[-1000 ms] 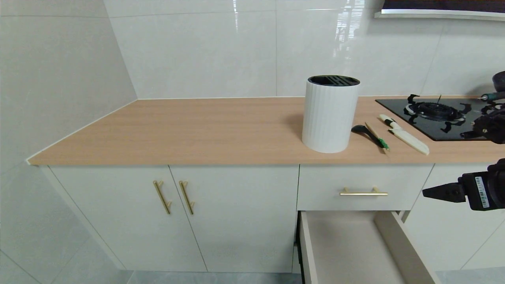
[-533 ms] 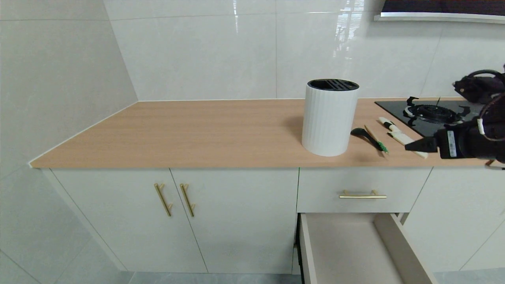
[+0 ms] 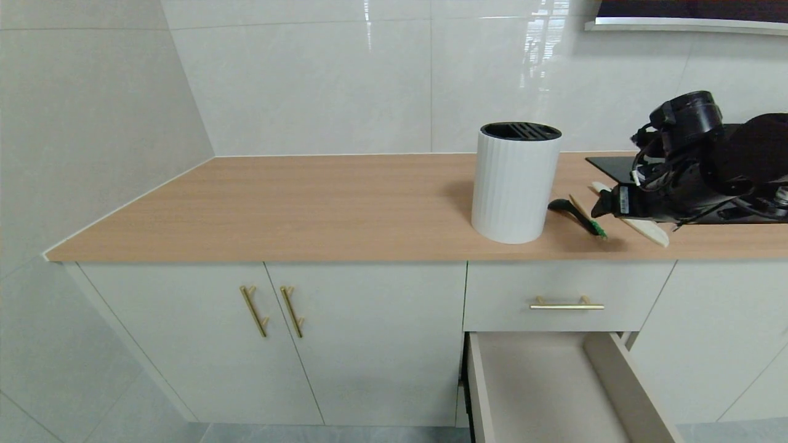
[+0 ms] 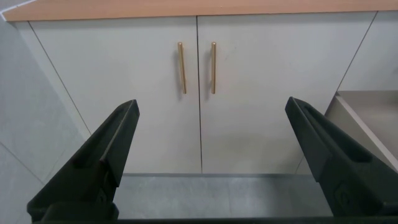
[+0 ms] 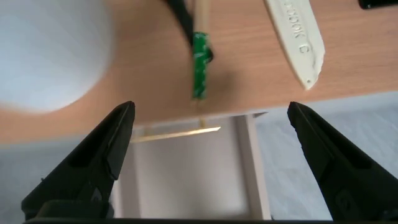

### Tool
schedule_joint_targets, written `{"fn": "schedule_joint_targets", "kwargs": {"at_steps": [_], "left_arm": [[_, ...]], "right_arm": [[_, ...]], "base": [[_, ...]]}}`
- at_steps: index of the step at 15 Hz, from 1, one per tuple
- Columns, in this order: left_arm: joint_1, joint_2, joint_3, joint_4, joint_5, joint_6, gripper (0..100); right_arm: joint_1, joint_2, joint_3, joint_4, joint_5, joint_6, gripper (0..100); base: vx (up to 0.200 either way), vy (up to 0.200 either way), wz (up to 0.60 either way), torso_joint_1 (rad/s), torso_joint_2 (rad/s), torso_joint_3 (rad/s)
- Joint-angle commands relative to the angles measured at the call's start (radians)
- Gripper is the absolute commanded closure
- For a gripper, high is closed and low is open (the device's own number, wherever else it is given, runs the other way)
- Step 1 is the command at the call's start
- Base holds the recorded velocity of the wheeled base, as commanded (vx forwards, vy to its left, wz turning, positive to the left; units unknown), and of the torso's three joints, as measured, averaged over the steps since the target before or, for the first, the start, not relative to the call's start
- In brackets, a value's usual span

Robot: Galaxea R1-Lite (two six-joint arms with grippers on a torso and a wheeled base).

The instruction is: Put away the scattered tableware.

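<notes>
White-tiled kitchen corner, wooden countertop (image 3: 308, 203) running wall to wall. The whole left stretch of it is bare wood, so there's open room on that side. A white ribbed holder (image 3: 514, 184) with a black slotted top stands upright near the front edge. The tableware lies flat between it and the stove (image 3: 615, 163). The black spoon (image 3: 563, 206) has its bowl just beside the holder and its handle runs diagonally toward the front edge. The chopsticks (image 3: 585, 212) lie on nearly the same diagonal, green end (image 5: 199, 56) nearest the front edge, meeting the spoon handle there. The cream knife (image 5: 298, 37) lies roughly parallel on the stove side, handle at the back by the stove corner, blade tip near the front edge. These three sit close together with little gap between them. The right gripper (image 3: 606, 205) hovers over the chopsticks and knife, fingers spread wide, nothing held. In its wrist view the green end falls between the fingers and the knife tip lies toward one of them. The left gripper (image 4: 211, 112) is low in front of the cupboard doors (image 4: 199, 93), also wide open and holding nothing. Under the counter, the lower drawer (image 3: 615, 381) is pulled out directly below the tableware, and the drawer (image 3: 566, 289) above it is closed.
</notes>
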Motion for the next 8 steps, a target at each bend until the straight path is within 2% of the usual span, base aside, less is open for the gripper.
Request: {"fn": "schedule_joint_targets", "kwargs": {"at_steps": [1,8], "left_arm": [[0.000,0.002,0.001,0.000,0.000,0.000,0],[0.000,0.002,0.001,0.000,0.000,0.000,0]], "right_arm": [[0.000,0.081,-0.014,-0.014,-0.003,0.001,0],[0.000,0.139,-0.014,-0.093,-0.006,0.001,0]], "base": [[0.000,0.000,0.00,0.000,0.00,0.000],[0.000,0.000,0.00,0.000,0.00,0.000]]}}
